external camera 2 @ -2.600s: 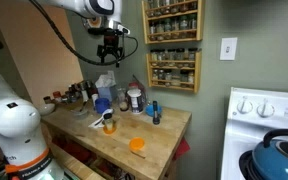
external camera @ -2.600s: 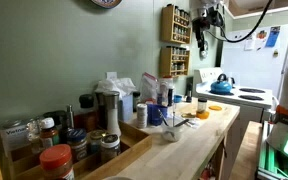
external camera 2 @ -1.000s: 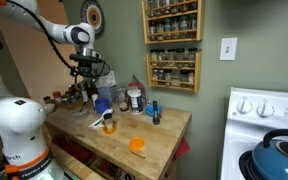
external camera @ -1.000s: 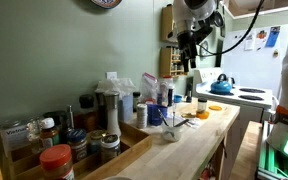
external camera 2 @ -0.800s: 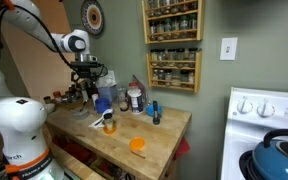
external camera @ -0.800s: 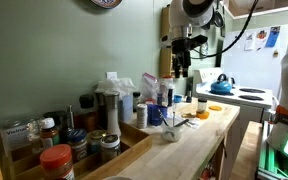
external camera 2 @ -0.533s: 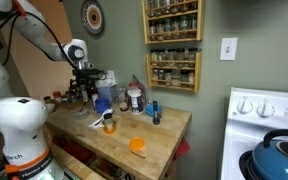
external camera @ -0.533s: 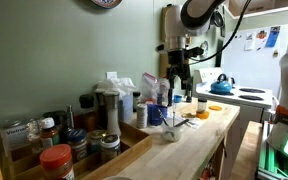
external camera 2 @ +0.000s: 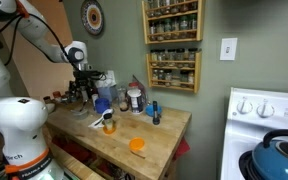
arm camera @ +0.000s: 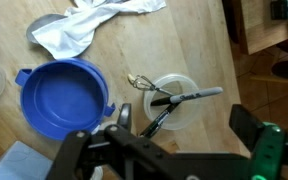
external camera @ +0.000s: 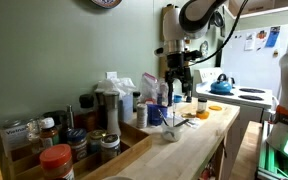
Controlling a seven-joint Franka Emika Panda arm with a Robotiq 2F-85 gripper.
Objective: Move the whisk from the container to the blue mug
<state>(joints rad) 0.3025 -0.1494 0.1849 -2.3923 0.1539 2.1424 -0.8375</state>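
Observation:
In the wrist view a small wire whisk leans in a clear round container together with a Sharpie marker and a black pen. My gripper hangs open and empty right above that container, one finger on each side of it. In the exterior views the gripper is above the cluttered back of the wooden counter. The blue mug stands right beside the container, close to the gripper; it is in the wrist view.
The blue mug sits just beside the container, with a white cloth past it. Jars and bottles crowd the counter. A spice rack hangs on the wall. A light-blue kettle sits on the stove.
The arm has swung away from the spice rack and come down toward the counter, slowing over the container. The gripper has stayed open and empty.

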